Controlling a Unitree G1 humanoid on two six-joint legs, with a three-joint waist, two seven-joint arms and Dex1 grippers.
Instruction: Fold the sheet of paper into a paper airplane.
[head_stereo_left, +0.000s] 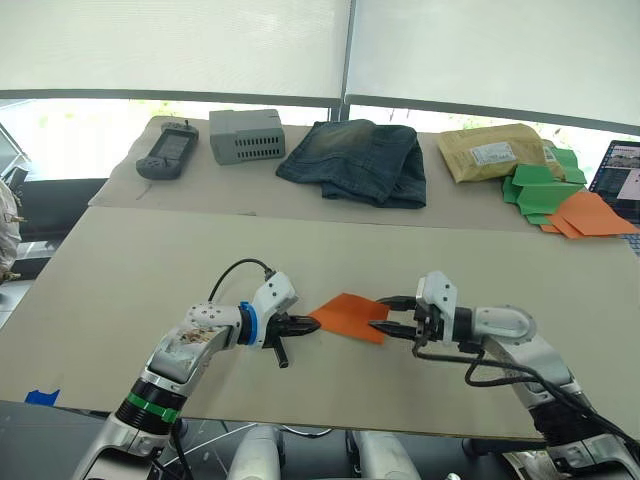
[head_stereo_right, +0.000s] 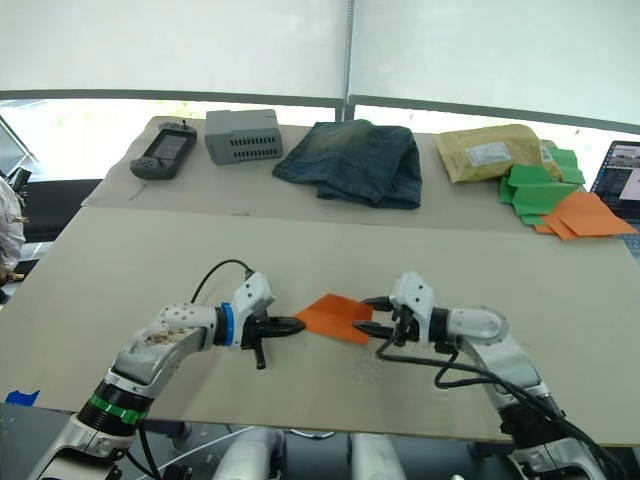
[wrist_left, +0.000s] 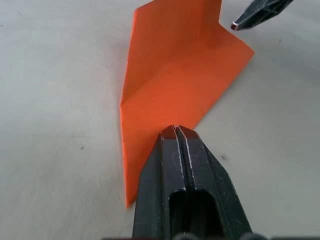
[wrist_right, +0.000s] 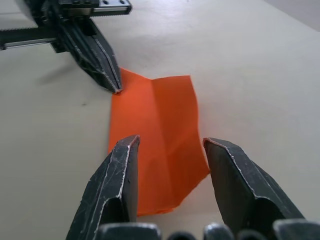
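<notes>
- Orange sheet of paper (head_stereo_left: 348, 316), creased, is held up off the table (head_stereo_left: 150, 270) between both grippers.
- Left gripper (head_stereo_left: 312, 324) is pinching its near corner, fingers closed on it.
- Right gripper (head_stereo_left: 385, 315) is facing the opposite edge, fingers (wrist_right: 120, 175) spread apart, holding nothing.

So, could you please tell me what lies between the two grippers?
The sheet of paper, creased, spans the gap: the left gripper is shut on its near corner, and the right gripper is open at its other end.
</notes>
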